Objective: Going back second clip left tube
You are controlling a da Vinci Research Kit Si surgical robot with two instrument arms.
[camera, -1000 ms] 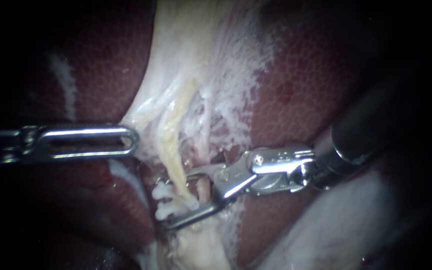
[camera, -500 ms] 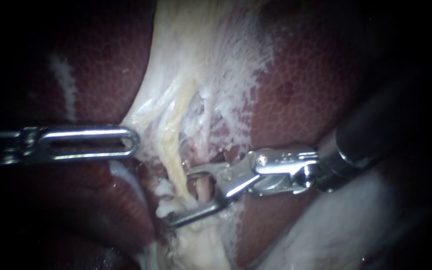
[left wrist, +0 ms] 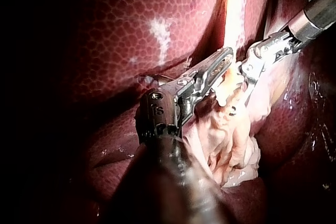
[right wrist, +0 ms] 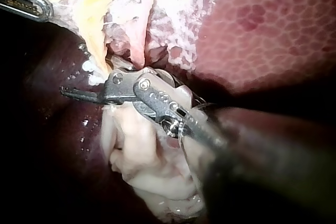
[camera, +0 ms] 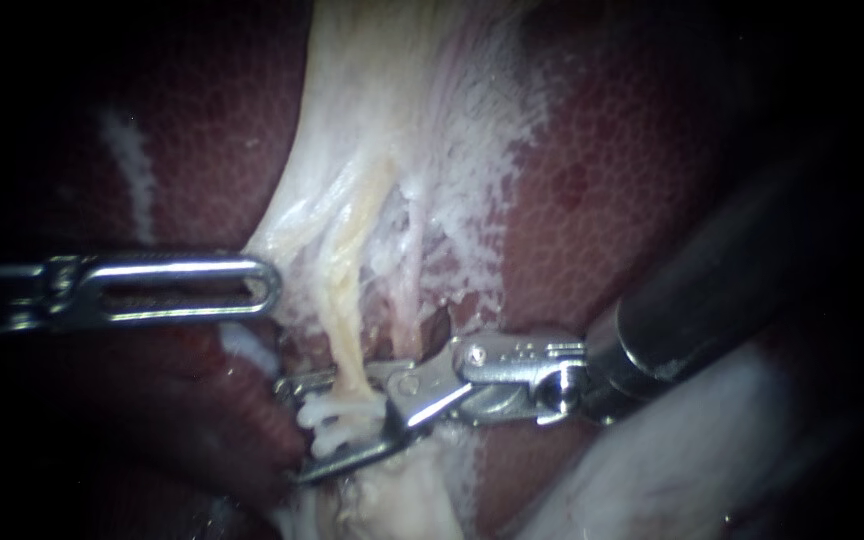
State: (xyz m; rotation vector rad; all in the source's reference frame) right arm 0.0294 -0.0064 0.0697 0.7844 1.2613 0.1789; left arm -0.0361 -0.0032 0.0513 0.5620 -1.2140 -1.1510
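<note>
Reaching in from the left, the left instrument [camera: 267, 285] lies level across dark red liver [camera: 202, 150]. Its slotted jaws look closed on the edge of the pale tissue [camera: 382, 120], which fans upward from them. Just right of that edge the left tube [camera: 347, 320], a yellowish strand, runs down to a white ridged clip [camera: 337, 425] low in the middle of the endoscope view. A thinner pink tube [camera: 409, 310] runs beside it on the right. The right instrument [camera: 297, 430] comes in from the right, its dark shaft sloping down to a silver hinge. Its jaws stand open in a wide V: the upper jaw crosses the left tube just above the clip and the lower jaw lies below the clip, so tube and clip sit in the gap between them. Mottled liver fills the right side.
</note>
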